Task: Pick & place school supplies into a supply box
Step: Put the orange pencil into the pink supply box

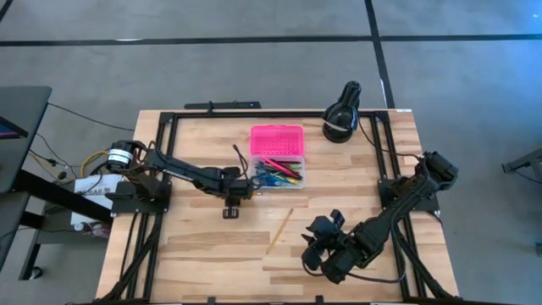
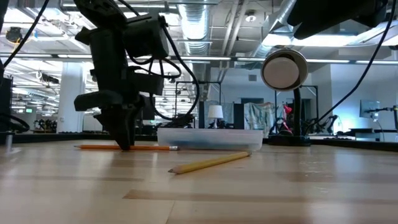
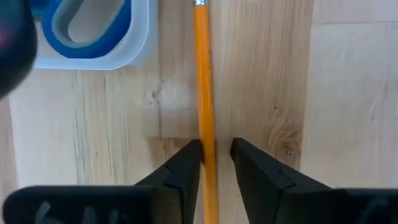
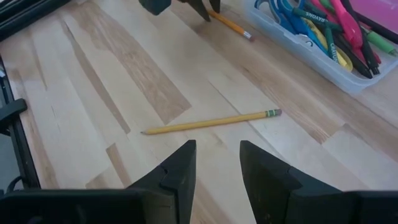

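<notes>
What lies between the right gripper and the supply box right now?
In the right wrist view, a yellow pencil lies on bare table between the right gripper and the supply box.

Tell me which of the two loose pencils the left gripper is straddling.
The orange pencil beside the supply box, between the left gripper fingers. The yellow pencil lies alone mid-table.

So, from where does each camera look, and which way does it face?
High: above, facing down on the table; both arms show.
Low: at tabletop level, facing across; left gripper at the orange pencil.
Left wrist: down past its fingers astride that pencil.
Right wrist: past the open right gripper at the yellow pencil.
Shared: low and right wrist views show both pencils.
</notes>
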